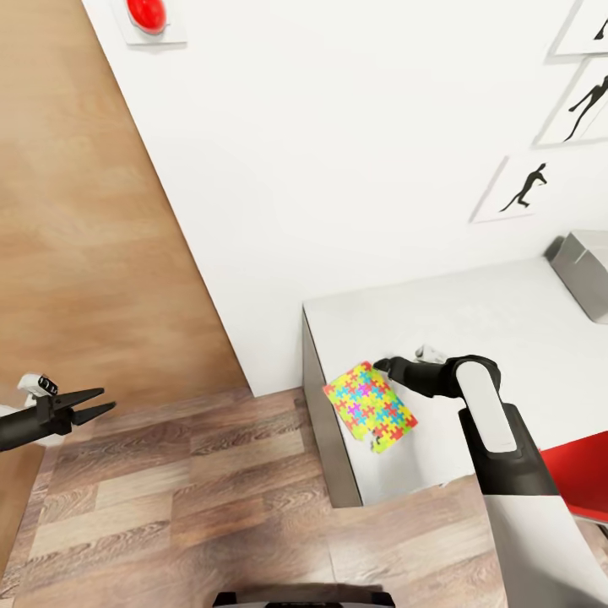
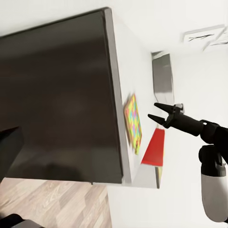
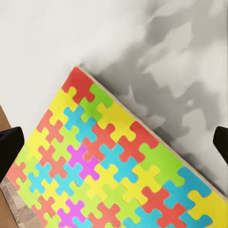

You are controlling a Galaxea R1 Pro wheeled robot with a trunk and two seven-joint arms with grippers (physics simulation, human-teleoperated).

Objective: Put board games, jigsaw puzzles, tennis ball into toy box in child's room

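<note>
Now, head view: I see the jigsaw puzzle point(image 1: 371, 407) lying flat at the near left corner of the table point(image 1: 498, 325), one corner overhanging the edge; bare desktop stretches behind it.
Right gripper point(image 1: 382, 365): hovers just beside the puzzle's far edge; from here I cannot tell its jaws.
Left gripper point(image 1: 100, 401): over the wood-plank floor point(image 1: 169, 490), well apart from the table, jaws parted, holding nothing.
Toy box point(image 1: 584, 268): grey, cut off at the right edge.
Left wrist view: dark cabinet side point(image 2: 57, 99), puzzle point(image 2: 133, 121) edge-on, right gripper point(image 2: 156, 111) with fingers spread.
Right wrist view: glossy interlocking pieces on the puzzle point(image 3: 109, 175), dark fingertips point(image 3: 10, 145) wide apart at both borders.
</note>
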